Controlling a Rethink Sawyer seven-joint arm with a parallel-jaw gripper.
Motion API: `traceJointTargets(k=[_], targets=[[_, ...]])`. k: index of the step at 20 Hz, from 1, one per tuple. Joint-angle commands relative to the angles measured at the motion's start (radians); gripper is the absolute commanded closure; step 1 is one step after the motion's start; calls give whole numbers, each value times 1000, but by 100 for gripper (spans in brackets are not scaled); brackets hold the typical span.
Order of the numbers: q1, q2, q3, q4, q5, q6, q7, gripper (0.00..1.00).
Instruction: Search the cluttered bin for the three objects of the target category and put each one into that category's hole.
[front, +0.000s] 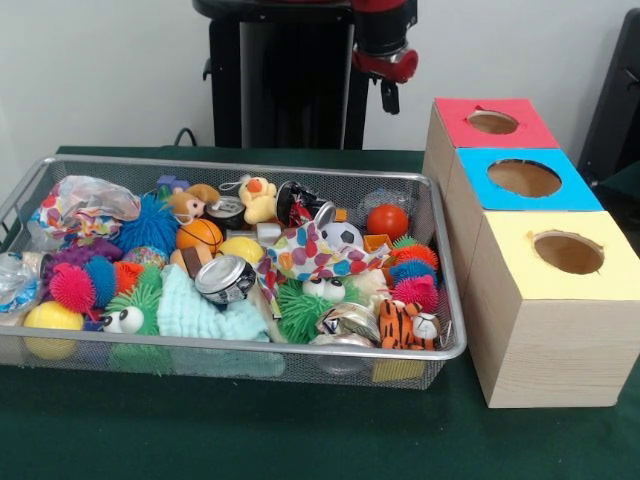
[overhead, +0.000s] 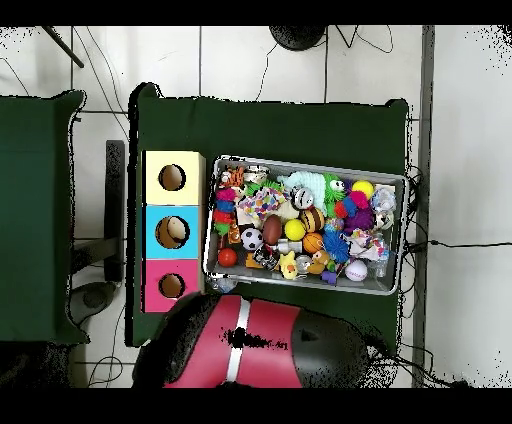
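Note:
The cluttered bin (front: 240, 346), a shallow wire-mesh basket, sits on the green table, heaped with toys. In it I see a basketball (front: 199, 235), a soccer ball (front: 343, 236), a red ball (front: 387, 220), a yellow ball (front: 52, 318), a crushed can (front: 225, 278), a tiger toy (front: 400, 322) and several spiky balls. The bin also shows in the overhead view (overhead: 310, 163). Beside it stand three wooden boxes with round holes: red top (front: 450, 118), blue top (front: 580, 190), yellow top (front: 510, 260). My gripper (front: 388, 95) hangs drawn back above the bin's far edge, empty.
The robot's black pedestal (front: 285, 75) stands behind the bin. In the overhead view the red arm (overhead: 250, 345) covers the table's near edge. The boxes there run yellow (overhead: 192, 165), blue (overhead: 192, 215), pink (overhead: 190, 270). A second green table (overhead: 35, 215) stands at the left.

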Motion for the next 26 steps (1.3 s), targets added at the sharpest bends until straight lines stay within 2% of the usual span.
traceJointTargets(k=[1, 5, 7, 10, 14, 18, 26], targets=[[-48, 139, 39, -194, -4, -116, 126, 100], [-54, 238, 26, -248, -31, -248, 123, 100], [-44, 308, 14, -278, -30, -360, 130, 100], [-57, 414, 8, -336, -67, -529, 135, 100], [-54, 532, -10, -404, -78, -670, 141, 100], [-50, 589, -28, -441, -95, -732, 179, 100], [-40, 617, -28, -454, -87, -757, 182, 100]])
